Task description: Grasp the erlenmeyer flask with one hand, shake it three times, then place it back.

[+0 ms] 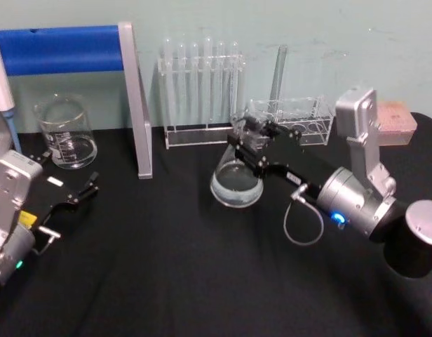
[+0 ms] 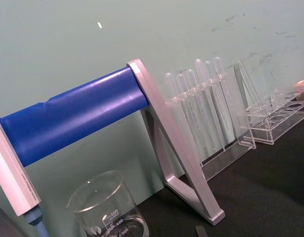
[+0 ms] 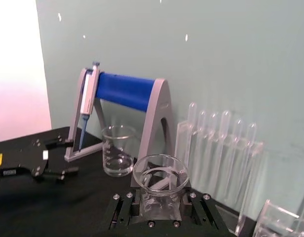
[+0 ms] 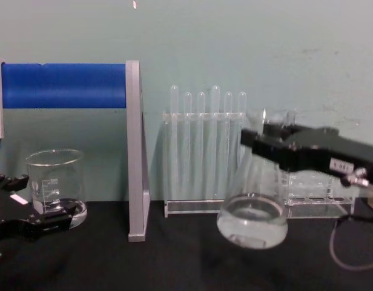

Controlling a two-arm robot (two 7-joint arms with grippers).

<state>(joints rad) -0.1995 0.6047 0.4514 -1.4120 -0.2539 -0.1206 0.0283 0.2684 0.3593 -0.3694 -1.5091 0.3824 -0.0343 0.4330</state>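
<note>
The clear glass erlenmeyer flask [image 4: 253,223] hangs tilted just above the black table, a little liquid in its wide base [image 1: 235,185]. My right gripper [image 1: 248,145] is shut on its narrow neck, reaching in from the right [image 4: 266,143]. In the right wrist view the flask's flared rim [image 3: 160,174] sits between the two black fingers [image 3: 123,210]. My left gripper [image 1: 81,188] rests open and idle at the left of the table, near the beaker [image 4: 26,206].
A cylindrical glass beaker [image 1: 65,133] stands at the back left beside a pipette stand with a blue bar [image 1: 62,49]. A rack of test tubes [image 4: 204,151] and a second clear rack [image 1: 293,119] stand right behind the flask. A pink box [image 1: 397,121] lies far right.
</note>
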